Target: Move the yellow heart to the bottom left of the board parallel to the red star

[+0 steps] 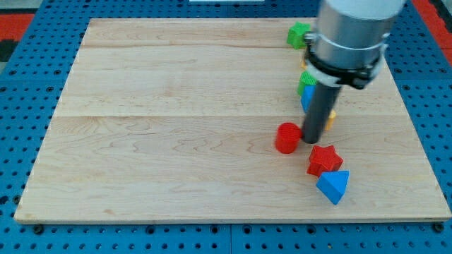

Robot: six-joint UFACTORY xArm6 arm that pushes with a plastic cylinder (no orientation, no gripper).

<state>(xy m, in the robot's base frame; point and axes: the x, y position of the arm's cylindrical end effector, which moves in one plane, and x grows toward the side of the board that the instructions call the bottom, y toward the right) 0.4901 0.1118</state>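
My tip (pixel 311 140) rests on the board just right of a red cylinder (pixel 287 137). The red star (pixel 324 159) lies below and right of the tip, with a blue triangular block (pixel 333 186) touching its lower right. The yellow heart shows only as a small yellow sliver (pixel 330 119) to the right of the rod; most of it is hidden behind the rod. A blue block (pixel 306 99) and a green block (pixel 307 80) peek out at the rod's left. Another green block (pixel 299 34) sits near the view's top.
The wooden board (pixel 162 127) lies on a blue perforated table (pixel 21 85). The arm's grey body (pixel 349 35) covers the board's upper right. All blocks cluster on the board's right half.
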